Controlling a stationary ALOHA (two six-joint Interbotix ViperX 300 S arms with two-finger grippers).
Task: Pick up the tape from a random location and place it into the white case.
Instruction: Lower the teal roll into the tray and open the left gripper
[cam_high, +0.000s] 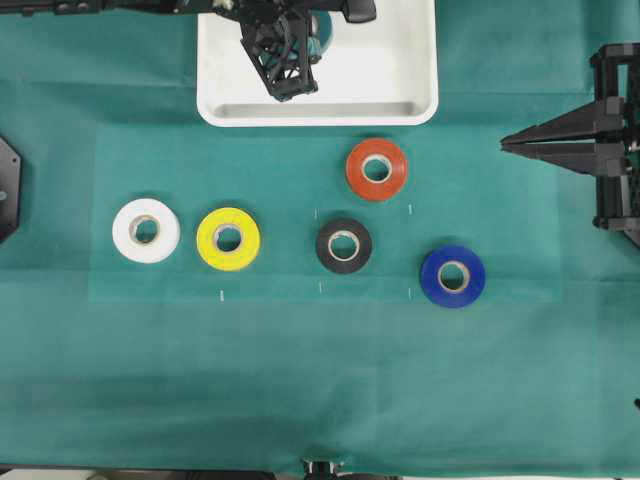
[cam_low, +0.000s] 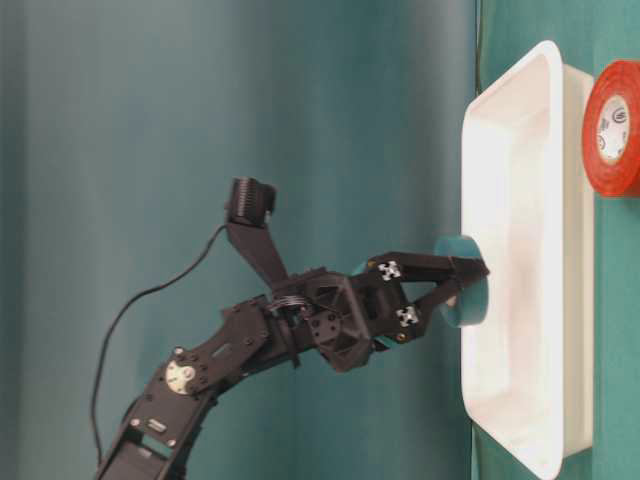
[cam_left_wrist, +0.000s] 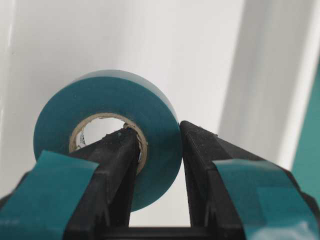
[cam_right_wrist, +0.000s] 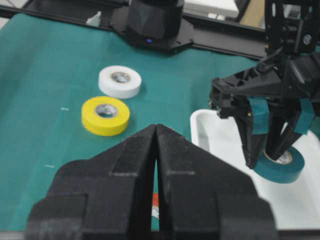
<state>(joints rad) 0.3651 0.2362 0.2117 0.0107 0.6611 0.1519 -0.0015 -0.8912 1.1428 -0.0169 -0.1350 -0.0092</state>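
**Tape held over white case by left gripper**

Overhead view: white case (cam_high: 222, 95) sits top centre of frame on the green surface (cam_high: 300, 380). Left gripper (cam_high: 290, 85) reaches down over it from top edge; only a sliver of the tape (cam_high: 322, 32) shows beside the arm. Below the case, five other rolls lie flat: white roll (cam_high: 146, 230) and yellow roll (cam_high: 228, 238) at left, black roll (cam_high: 343, 245) centre, red roll (cam_high: 377, 169) just above it, blue roll (cam_high: 453, 276) lower right. Right gripper (cam_high: 508, 144) at right edge, fingers pressed together, nothing in it.

Table-level view (frame is turned sideways): left gripper (cam_low: 470, 280) clamps the tape (cam_low: 468, 312) w/ one finger through the core, roll right at the case (cam_low: 520, 150) interior; it doesn't touch the floor.

Left wrist view: tape (cam_left_wrist: 95, 115) fills centre, one finger (cam_left_wrist: 117, 155) inside the cardboard core, other finger on the outer face, white case (cam_left_wrist: 260, 75) behind.

Right wrist view: right gripper (cam_right_wrist: 156, 145) closed, bottom centre. Tape (cam_right_wrist: 285, 167) at right, held over the case (cam_right_wrist: 220, 145), left gripper (cam_right_wrist: 265, 150) pinching its wall.
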